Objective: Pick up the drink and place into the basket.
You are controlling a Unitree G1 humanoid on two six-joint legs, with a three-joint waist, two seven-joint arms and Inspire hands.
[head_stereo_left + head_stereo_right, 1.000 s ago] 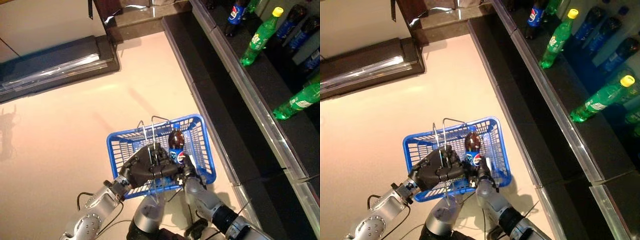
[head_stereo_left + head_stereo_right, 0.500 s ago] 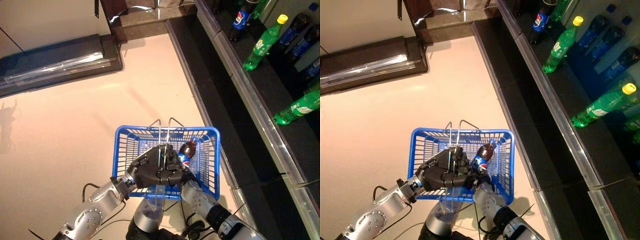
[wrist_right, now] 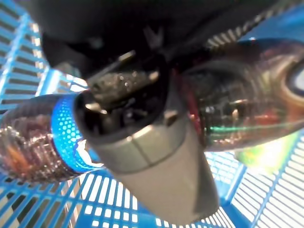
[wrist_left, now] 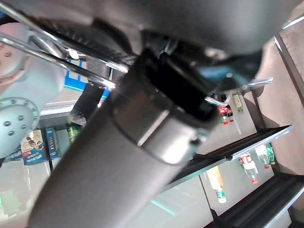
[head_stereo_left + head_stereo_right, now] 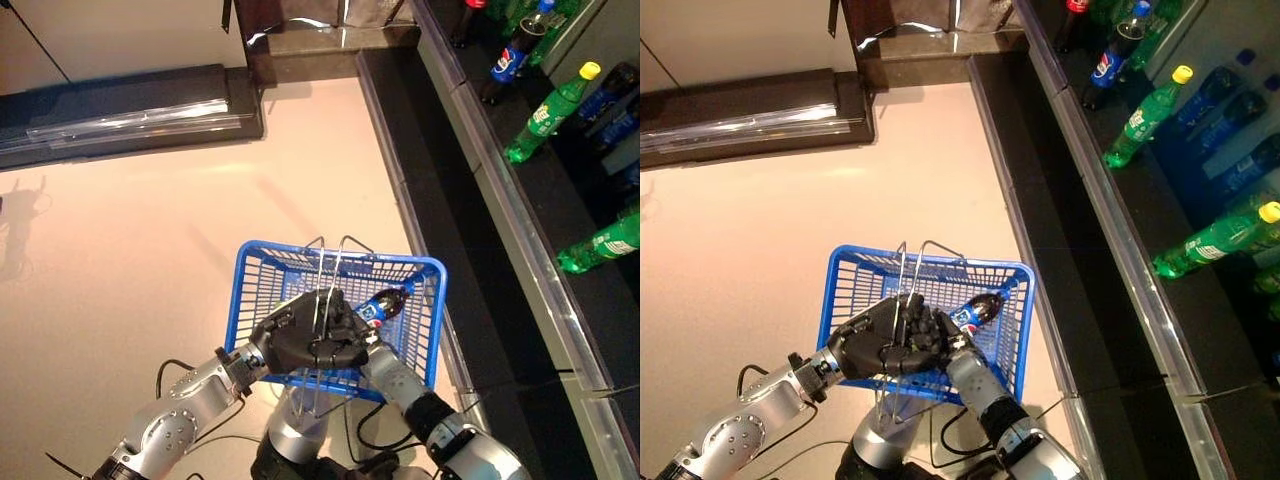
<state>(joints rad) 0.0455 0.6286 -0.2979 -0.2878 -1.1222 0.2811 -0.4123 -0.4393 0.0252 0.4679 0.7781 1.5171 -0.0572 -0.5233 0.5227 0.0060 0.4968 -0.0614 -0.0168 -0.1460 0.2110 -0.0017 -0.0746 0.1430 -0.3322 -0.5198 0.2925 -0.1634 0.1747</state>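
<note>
Cola bottle tipped low inside the carried basket, release pending

Nearest the robot, the left hand (image 5: 305,340) is clenched round the wire handles (image 5: 325,270) of the blue basket (image 5: 262,258), carrying it above the pale floor (image 5: 130,240). The right hand (image 3: 137,137) reaches in over the basket's near rim, its fingers curled round the cola bottle (image 5: 381,305), which lies tilted inside by the right wall, cap toward the far right corner. To finish well, the robot should lower the bottle until it rests on the mesh bottom, then loosen the fingers and draw the hand out over the near rim, clear of the handles, keeping the basket level. Beyond, along the right, the dark shelf (image 5: 520,210) holds green bottles (image 5: 545,108) and another cola bottle (image 5: 507,66).
</note>
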